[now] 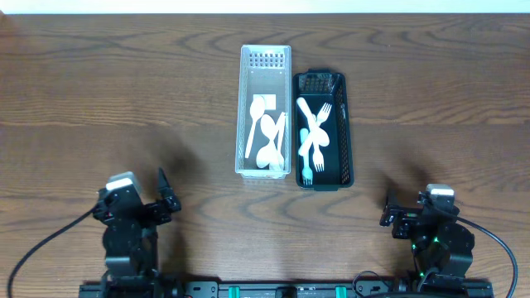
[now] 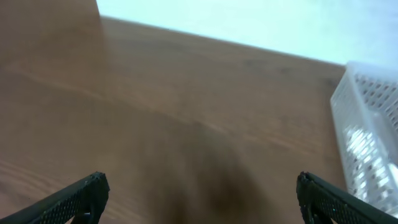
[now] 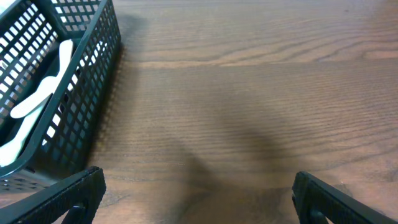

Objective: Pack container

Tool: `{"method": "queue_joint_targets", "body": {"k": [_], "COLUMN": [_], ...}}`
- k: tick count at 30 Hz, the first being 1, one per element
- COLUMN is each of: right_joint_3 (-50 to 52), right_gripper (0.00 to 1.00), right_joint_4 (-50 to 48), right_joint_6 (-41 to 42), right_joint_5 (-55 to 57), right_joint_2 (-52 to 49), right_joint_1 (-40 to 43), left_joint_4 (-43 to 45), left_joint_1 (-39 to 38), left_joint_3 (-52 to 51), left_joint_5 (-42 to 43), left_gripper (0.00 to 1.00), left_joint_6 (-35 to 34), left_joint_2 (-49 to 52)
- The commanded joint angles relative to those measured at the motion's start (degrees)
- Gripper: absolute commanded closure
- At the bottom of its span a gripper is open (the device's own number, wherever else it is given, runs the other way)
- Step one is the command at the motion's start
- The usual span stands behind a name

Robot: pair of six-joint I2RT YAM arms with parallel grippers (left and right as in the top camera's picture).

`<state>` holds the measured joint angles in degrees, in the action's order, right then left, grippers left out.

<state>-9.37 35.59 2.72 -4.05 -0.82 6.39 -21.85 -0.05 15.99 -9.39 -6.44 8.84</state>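
A clear plastic container [image 1: 245, 108] stands at the table's middle and holds white spoons [image 1: 267, 142]. A dark mesh container [image 1: 346, 132] stands right beside it and holds white and light blue forks [image 1: 313, 136]. My left gripper [image 1: 166, 199] is open and empty at the front left, well away from both. My right gripper [image 1: 391, 217] is open and empty at the front right. The clear container shows at the right edge of the left wrist view [image 2: 367, 137]. The dark container shows at the left of the right wrist view [image 3: 81, 81] with a white utensil [image 3: 37, 93] inside.
The brown wooden table [image 1: 124, 99] stretches bare to the left and right of the two containers. Its far edge meets a pale surface at the top of the overhead view.
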Motion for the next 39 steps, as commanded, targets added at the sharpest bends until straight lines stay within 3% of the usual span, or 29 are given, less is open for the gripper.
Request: {"method": "queue_joint_targets", "body": {"k": [1, 11, 39], "right_joint_3": [0.5, 0.5, 0.5], "right_gripper": [0.01, 0.01, 0.01], "right_joint_4": [0.0, 0.0, 0.0], "right_joint_6": [0.0, 0.0, 0.0], "right_joint_5": [0.2, 0.2, 0.2], "right_joint_2": [0.5, 0.5, 0.5], "right_joint_1": [-0.5, -0.5, -0.5], "left_joint_4": [1.2, 1.9, 2.3], "left_joint_1": [0.3, 0.3, 0.3], "left_joint_3": [-3.6, -9.9, -10.0], "left_joint_5": [0.0, -0.1, -0.1], "left_gripper": [0.02, 0.02, 0.02], "left_joint_6": [-1.9, -1.8, -1.8], "left_joint_2": [-2.3, -8.6, -8.6]}}
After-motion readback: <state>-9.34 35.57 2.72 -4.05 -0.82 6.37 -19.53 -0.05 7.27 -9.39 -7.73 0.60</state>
